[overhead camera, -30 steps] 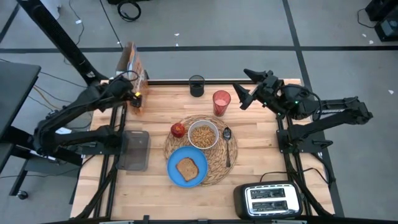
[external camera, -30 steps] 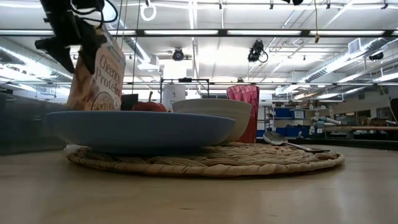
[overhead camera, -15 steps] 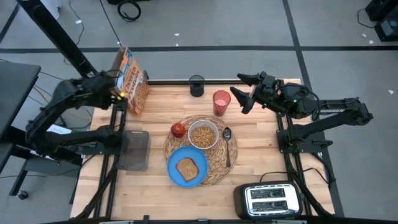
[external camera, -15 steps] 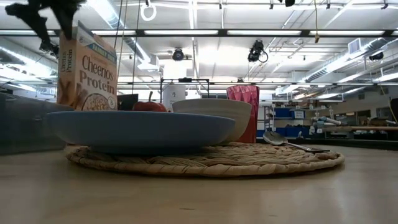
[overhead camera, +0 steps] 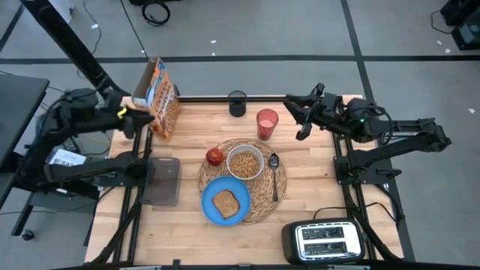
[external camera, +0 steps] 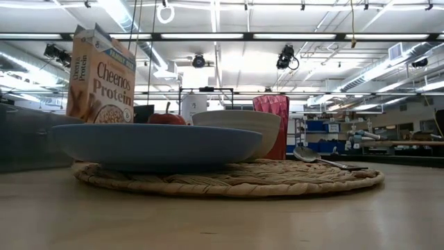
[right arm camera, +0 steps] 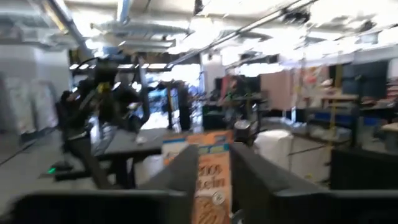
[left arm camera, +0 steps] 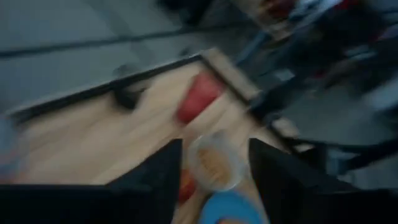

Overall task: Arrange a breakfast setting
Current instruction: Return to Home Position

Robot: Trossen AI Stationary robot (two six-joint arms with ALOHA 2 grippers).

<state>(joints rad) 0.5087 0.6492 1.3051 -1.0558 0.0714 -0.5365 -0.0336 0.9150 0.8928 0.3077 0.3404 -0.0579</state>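
Observation:
On the round straw placemat [overhead camera: 262,196] rest the blue plate [overhead camera: 212,207] with the toast slice [overhead camera: 226,202], the white bowl [overhead camera: 245,163] of cereal and the metal spoon [overhead camera: 274,177]. The red apple [overhead camera: 215,156] sits at the mat's left rim. The translucent red cup [overhead camera: 267,124] stands on the table just beyond the mat. My left gripper [overhead camera: 129,121] hangs open off the table's far left corner, beside an upright cereal box [overhead camera: 159,99]. My right gripper [overhead camera: 298,118] hovers to the right of the red cup, fingers a little apart, holding nothing.
A small black cup [overhead camera: 237,103] stands at the far edge. A silver toaster [overhead camera: 326,240] sits at the near right corner, and a grey see-through container [overhead camera: 161,181] lies at the left. Bare wood shows at the near left and at the right.
My left gripper has let go of the cereal box and drawn back toward the table's left edge. The box, tilted a second ago, now stands upright on the far left corner.

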